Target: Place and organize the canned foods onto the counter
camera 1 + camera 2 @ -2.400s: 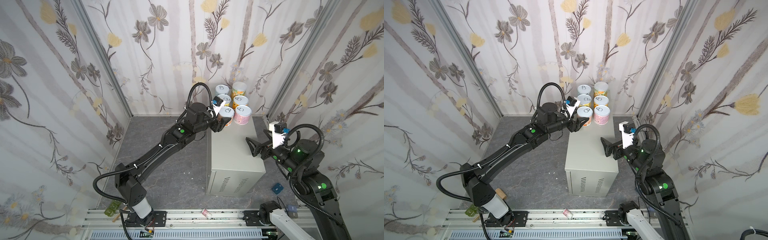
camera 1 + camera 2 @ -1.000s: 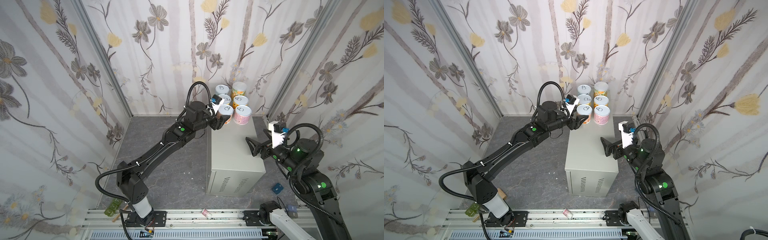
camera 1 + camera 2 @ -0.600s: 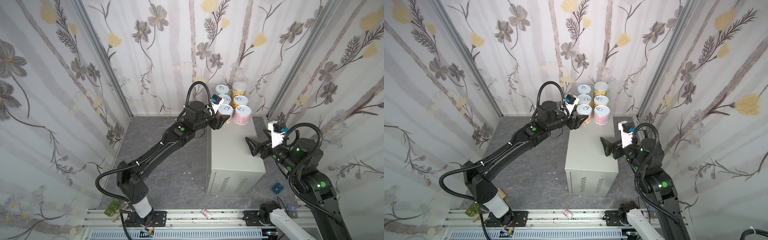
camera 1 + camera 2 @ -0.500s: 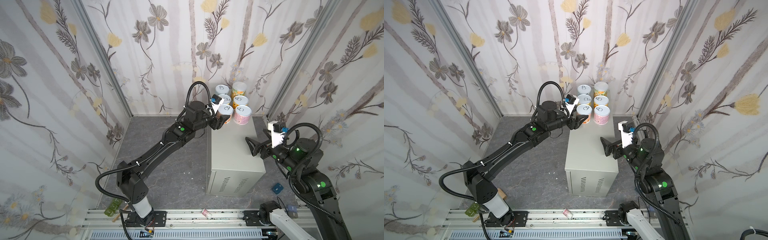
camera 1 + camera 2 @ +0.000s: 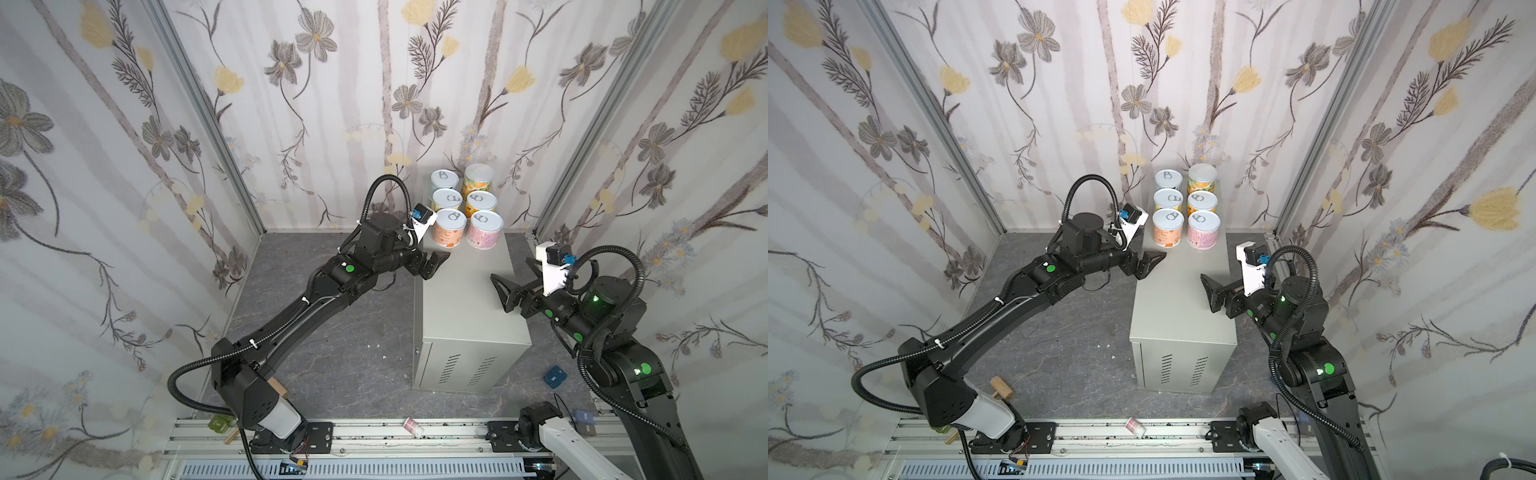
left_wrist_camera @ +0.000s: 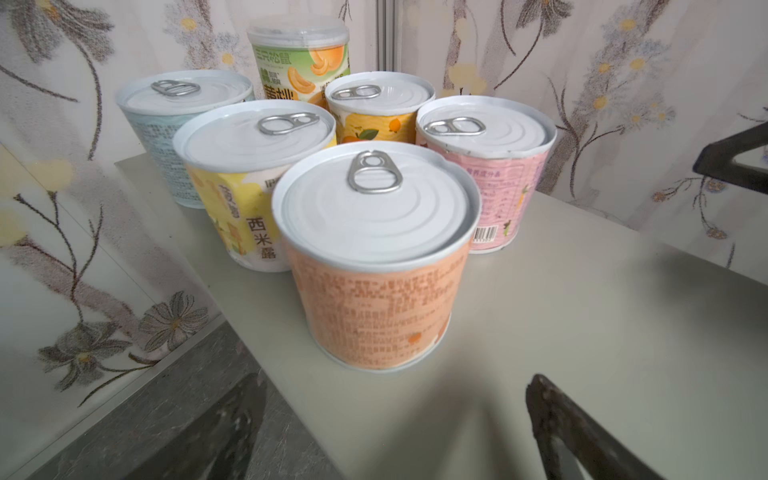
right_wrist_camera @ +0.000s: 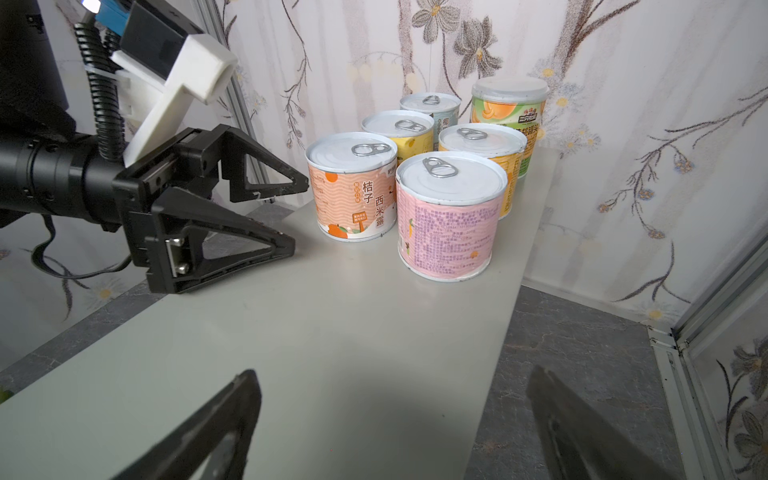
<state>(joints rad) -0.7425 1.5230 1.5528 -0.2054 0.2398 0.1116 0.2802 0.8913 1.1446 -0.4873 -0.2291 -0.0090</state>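
Six canned foods stand upright in two rows at the far end of the counter point(image 5: 465, 299). The nearest are a peach can point(image 5: 450, 226) and a pink can point(image 5: 484, 228); behind them stand yellow, orange, pale blue and green-labelled cans. My left gripper point(image 5: 436, 264) is open at the counter's left edge, a short way in front of the peach can point(image 6: 374, 266), with nothing between its fingers. In the right wrist view, the left gripper point(image 7: 300, 212) is apart from the peach can point(image 7: 353, 187). My right gripper point(image 5: 510, 269) hangs open and empty over the counter's right side.
The wallpapered back wall stands right behind the cans, and side walls close in on both sides. A small blue block point(image 5: 555, 376) lies on the dark stone floor right of the counter. A wooden piece point(image 5: 1000, 390) and a green block point(image 5: 218, 424) sit by the left arm's base.
My left gripper has opened, let go of the peach can and drawn back a little from it. The can stays standing beside the pink one. The right arm has not moved.
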